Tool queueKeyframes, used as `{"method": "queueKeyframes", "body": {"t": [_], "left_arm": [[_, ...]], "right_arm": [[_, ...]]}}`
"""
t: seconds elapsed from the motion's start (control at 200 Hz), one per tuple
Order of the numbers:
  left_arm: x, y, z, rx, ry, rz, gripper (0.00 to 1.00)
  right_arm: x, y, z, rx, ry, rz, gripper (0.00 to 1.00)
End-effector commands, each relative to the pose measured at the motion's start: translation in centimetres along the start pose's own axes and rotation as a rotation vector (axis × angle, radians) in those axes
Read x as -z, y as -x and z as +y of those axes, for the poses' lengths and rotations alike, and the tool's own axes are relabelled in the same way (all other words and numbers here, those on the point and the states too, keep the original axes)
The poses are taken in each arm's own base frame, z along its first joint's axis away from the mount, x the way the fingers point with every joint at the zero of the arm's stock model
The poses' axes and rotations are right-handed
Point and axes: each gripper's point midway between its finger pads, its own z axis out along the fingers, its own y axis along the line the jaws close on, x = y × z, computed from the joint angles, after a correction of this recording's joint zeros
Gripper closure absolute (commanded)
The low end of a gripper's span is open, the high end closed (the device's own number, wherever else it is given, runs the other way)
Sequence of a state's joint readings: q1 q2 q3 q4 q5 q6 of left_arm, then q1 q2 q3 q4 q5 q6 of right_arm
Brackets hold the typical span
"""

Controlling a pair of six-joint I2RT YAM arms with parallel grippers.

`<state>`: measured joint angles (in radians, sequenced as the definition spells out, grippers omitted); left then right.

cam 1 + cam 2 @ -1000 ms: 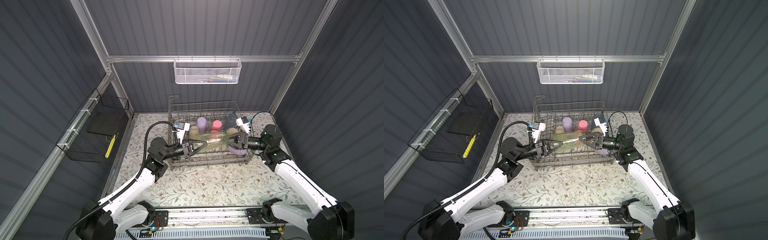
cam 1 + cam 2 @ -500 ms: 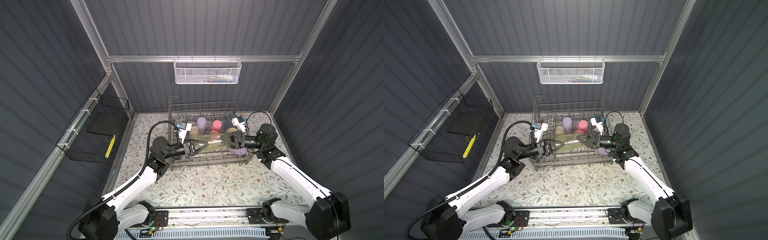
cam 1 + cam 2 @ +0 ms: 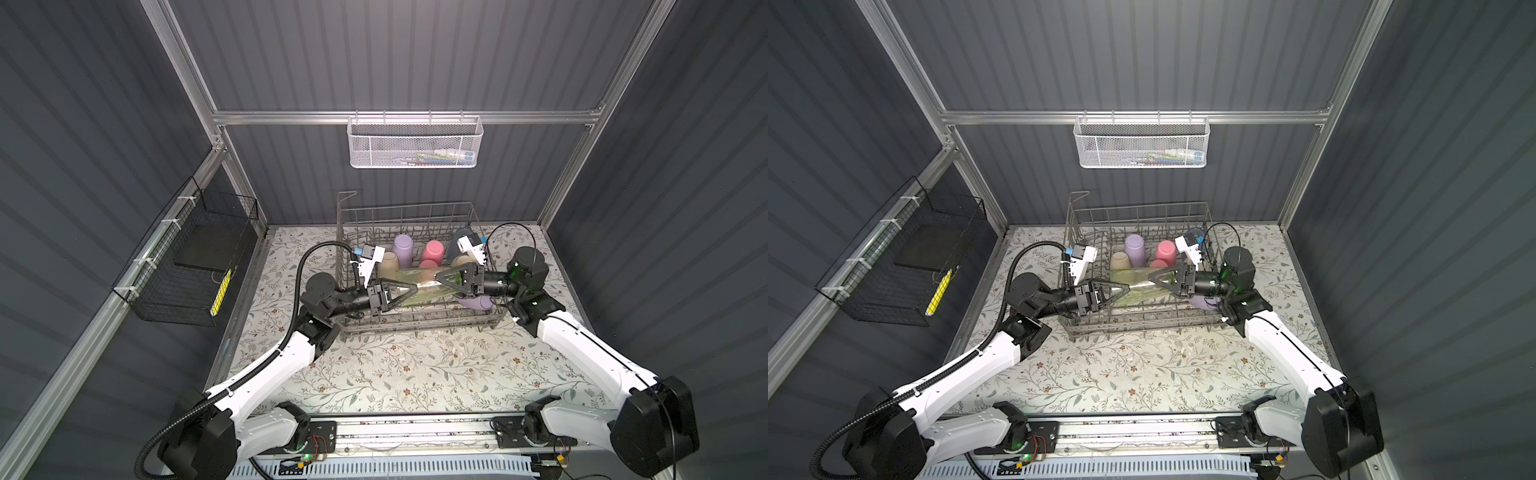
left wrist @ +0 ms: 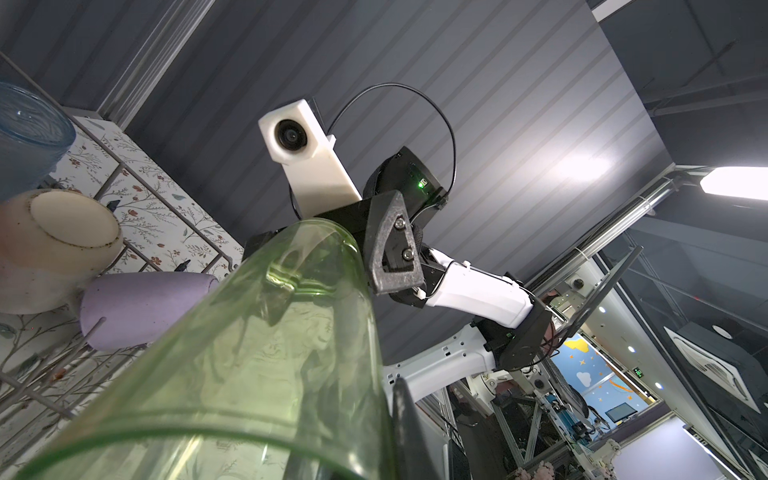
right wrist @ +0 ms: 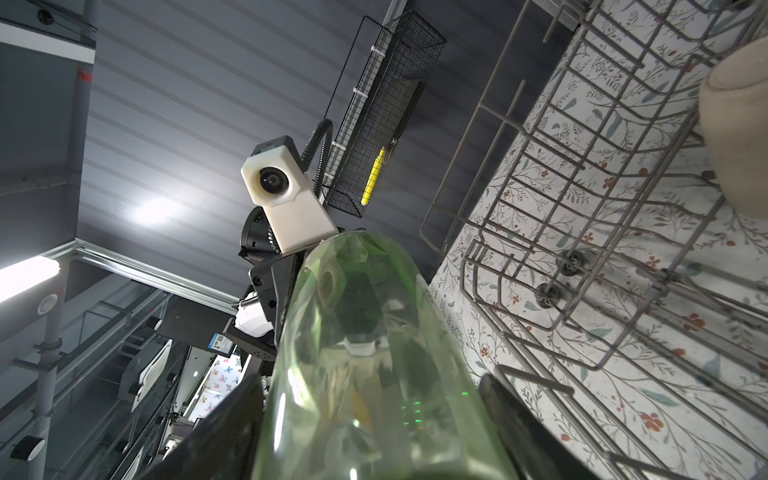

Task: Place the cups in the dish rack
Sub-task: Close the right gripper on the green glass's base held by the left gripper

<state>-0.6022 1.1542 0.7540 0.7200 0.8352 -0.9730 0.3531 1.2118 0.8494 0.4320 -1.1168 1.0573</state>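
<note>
1. I see the green cup [image 3: 419,285] lying on its side in the air. It is just over the front part of the dish rack [image 3: 407,206], between my two pincers.
2. The left pincer [image 3: 414,287] is pressed together on the rim at the cup's open end, so it is pinching the green cup.
3. The right pincer [image 3: 441,280] is at the cup's closed end. Its two fingers [image 5: 224,419] stand wide, one on each side of the cup. I cannot tell if they squeeze it or only sit beside it.
4. Farther back in the rack stand a lilac cup [image 3: 403,249], a pink cup [image 3: 434,249] and a beige cup [image 3: 388,266], all bottom up.
5. A second lilac cup [image 3: 478,303] lies on its side in the rack, under the right pincer.
6. The blue cup [image 4: 29,133] is in the rack's far right corner, partly hidden in both top views.
</note>
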Motion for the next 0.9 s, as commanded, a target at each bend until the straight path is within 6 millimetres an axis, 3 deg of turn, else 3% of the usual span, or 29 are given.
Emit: {"method": "queueKeyframes", "body": {"t": [0.0,0.39,0.655,0.896], "left_arm": [[0.1,0.3,-1.1,-0.051,-0.039,-0.005,1.0],[0.2,0.1,-1.0,-0.047,-0.028,-0.006,1.0],[0.6,0.2,-1.1,-0.053,-0.003,-0.019,0.69],[0.9,0.2,-1.2,-0.068,0.026,-0.025,0.64]], "right_arm": [[-0.2,0.6,1.3,0.049,0.025,-0.008,0.28],[-0.1,0.5,1.1,0.049,0.019,-0.025,0.63],[0.6,0.8,0.9,0.066,-0.014,-0.067,0.71],[1.3,1.0,0.6,0.069,-0.035,-0.085,0.76]]}}
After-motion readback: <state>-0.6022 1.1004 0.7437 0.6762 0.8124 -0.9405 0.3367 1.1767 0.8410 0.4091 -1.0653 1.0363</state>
